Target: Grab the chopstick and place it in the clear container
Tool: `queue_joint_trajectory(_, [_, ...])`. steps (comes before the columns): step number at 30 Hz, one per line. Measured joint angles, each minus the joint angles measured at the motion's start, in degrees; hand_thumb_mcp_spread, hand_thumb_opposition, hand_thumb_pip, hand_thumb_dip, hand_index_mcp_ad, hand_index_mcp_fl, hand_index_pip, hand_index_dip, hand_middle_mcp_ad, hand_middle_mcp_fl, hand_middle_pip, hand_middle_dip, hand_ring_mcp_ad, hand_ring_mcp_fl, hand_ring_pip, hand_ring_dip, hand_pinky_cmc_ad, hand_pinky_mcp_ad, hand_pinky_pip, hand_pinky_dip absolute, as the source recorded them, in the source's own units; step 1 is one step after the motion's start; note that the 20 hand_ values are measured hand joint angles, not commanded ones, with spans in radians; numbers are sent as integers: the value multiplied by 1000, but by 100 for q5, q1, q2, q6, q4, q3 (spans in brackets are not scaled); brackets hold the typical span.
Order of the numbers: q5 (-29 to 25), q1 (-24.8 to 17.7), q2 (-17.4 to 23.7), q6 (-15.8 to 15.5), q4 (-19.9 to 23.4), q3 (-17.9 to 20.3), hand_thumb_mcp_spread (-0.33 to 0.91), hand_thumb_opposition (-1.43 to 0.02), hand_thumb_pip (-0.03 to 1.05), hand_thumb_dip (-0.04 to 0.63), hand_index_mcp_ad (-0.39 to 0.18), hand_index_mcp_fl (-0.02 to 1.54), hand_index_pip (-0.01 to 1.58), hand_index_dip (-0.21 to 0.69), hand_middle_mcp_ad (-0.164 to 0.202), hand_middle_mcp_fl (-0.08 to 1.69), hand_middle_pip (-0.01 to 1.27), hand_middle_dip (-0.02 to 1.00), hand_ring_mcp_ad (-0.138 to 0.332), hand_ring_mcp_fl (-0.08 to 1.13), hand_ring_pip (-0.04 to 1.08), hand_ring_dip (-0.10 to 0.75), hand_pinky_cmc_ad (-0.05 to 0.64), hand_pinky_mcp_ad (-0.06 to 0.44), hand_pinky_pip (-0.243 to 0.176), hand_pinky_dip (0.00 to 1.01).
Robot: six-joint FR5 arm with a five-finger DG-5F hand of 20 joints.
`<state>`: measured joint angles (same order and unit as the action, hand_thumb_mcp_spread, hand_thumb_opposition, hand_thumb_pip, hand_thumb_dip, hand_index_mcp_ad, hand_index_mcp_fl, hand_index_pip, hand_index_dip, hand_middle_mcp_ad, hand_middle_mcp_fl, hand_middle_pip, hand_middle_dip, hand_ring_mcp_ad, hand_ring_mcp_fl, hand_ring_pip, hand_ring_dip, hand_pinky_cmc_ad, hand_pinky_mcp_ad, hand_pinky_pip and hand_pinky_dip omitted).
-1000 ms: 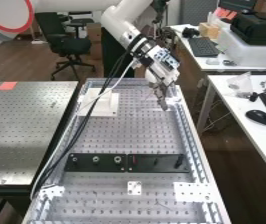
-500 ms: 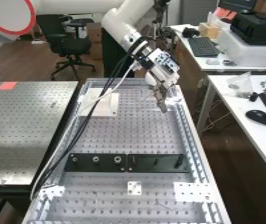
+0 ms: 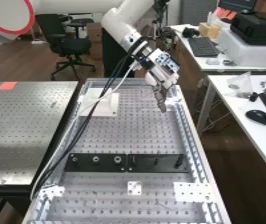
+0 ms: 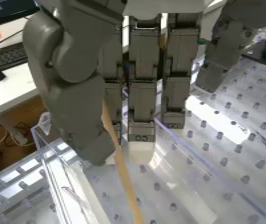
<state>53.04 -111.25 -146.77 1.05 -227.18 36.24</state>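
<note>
Wrist view: the hand (image 4: 142,102) holds the chopstick (image 4: 123,170) pinched, thumb pressed against nearly straight fingers, with no spare gap. The chopstick slants down from that grip between the walls of the clear container (image 4: 183,143) as seen from the wrist; whether its lower part is already below the rim, I cannot tell. The container stands on the perforated worktop (image 3: 133,135).

The step in hand looks like lowering and release. To do it well, the whole length of the chopstick should come inside the container's walls before the pinch loosens, not just the lower part. A steep entry with the lower end leading seems wise, with the hand kept clear of the rim so that no knuckle nudges the thin wall. The thumb should then ease away slowly; a quick release could let so light and slim a stick roll off the fingers, catch on the rim or drop outside. If the end meets the bottom early, letting the stick lean over is better than pressing down.

As for the container, dark holes of the worktop show through its transparent sides, and glare makes its contents hard to judge. Well apart from it, on the side desk (image 3: 218,63), is a whitish bin (image 3: 240,47) with a black case (image 3: 259,31) on top.
</note>
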Motion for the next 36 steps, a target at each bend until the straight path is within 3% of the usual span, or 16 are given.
queue_joint_trajectory(3, [31,0,17,-29,48,31,578,-923,485,319,-106,1197,58,456,19,1147,168,688,51,820,93,461,480,305,145,168])
queue_joint_trajectory(6, [41,-13,24,-44,99,54,548,-897,531,318,-106,1148,54,443,24,1124,168,688,37,681,59,431,473,304,145,185])
queue_joint_trajectory(12, [74,-30,101,-119,246,156,515,-867,532,321,-115,1026,44,410,26,1035,154,684,23,639,61,429,449,305,129,215])
queue_joint_trajectory(16, [69,-67,221,-183,373,233,469,-852,531,321,-115,948,44,407,28,972,147,677,56,579,63,421,415,304,105,258])
queue_joint_trajectory(22, [47,-106,380,-309,598,369,405,-801,511,321,-119,836,51,405,24,873,133,681,56,442,63,428,396,304,63,351])
queue_joint_trajectory(25, [27,-114,444,-326,708,465,393,-771,494,278,-115,744,37,407,24,801,124,670,51,379,59,426,396,304,37,394])
queue_joint_trajectory(30, [-55,-125,676,-351,1006,816,379,-775,496,260,-115,707,40,407,26,719,124,670,61,346,59,422,396,304,5,428])
queue_joint_trajectory(36, [-224,-126,1166,-389,1763,1577,377,-745,494,255,-117,667,40,405,24,646,124,670,70,309,65,414,400,302,-12,442])
